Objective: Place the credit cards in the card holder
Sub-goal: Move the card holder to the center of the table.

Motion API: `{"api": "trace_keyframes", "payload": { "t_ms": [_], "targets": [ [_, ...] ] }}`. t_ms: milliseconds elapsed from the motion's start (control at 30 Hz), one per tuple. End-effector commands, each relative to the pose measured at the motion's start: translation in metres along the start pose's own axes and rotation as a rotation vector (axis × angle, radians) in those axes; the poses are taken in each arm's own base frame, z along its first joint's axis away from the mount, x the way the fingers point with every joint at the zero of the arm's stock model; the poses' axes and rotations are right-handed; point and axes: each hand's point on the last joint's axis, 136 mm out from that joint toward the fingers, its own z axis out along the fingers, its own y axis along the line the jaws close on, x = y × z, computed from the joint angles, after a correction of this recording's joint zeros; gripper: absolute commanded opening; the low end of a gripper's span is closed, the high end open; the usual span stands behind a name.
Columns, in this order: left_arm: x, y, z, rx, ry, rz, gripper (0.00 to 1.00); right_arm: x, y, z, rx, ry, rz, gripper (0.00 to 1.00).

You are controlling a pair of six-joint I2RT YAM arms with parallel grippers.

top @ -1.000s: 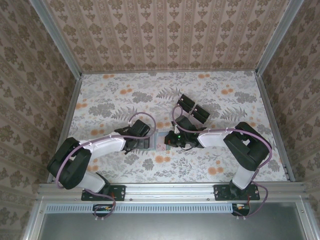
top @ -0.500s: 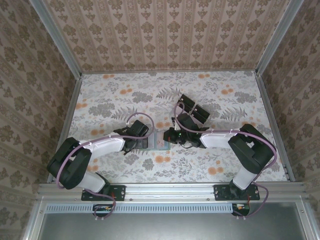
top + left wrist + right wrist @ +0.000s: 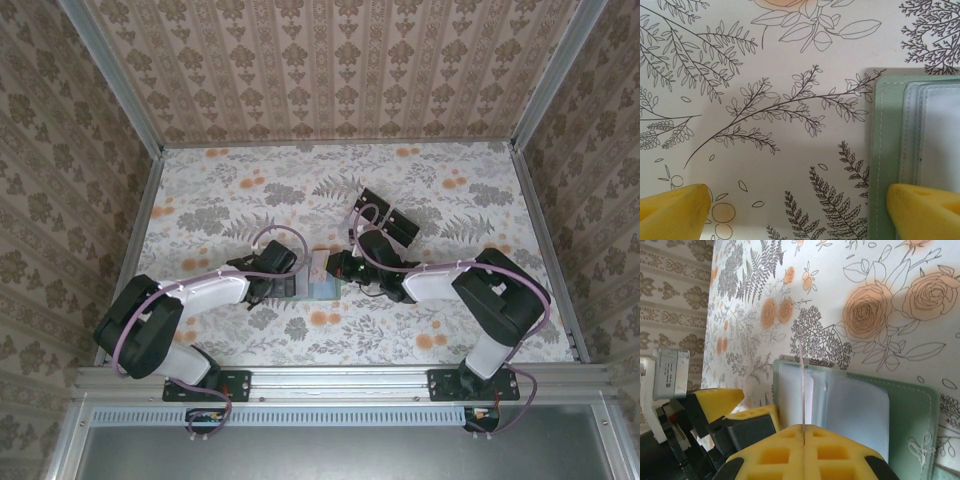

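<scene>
Top external, floral tabletop [image 3: 230,180], green card holder [image 3: 318,290], wallpapered walls [image 3: 330,60]

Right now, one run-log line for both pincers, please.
left pincer: open, straddling card holder edge | right pincer: shut on credit card, edge-on over open card holder

Left tool [image 3: 800,212] wide; right tool [image 3: 804,432] clamped (arms angled inward).

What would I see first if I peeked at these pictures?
In the middle of the flowery table lies an open green card holder. The right gripper pinches a thin card edge-on above its clear pockets. The left gripper stands wide open, one yellow finger over the holder's edge.
</scene>
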Motion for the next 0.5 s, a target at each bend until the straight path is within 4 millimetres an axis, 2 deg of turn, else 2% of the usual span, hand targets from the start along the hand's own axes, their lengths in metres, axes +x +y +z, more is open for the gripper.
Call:
{"api": "trace_keyframes", "payload": {
  "t_ms": [0,467],
  "targets": [
    [0.013,0.013,0.005,-0.043,0.042,0.005,1.00,-0.009,-0.003,0.005,-0.020,-0.059,0.029,0.00],
    [0.014,0.012,0.006,-0.039,0.048,0.006,1.00,0.001,-0.023,0.015,-0.004,-0.052,0.051,0.00]
  ]
}}
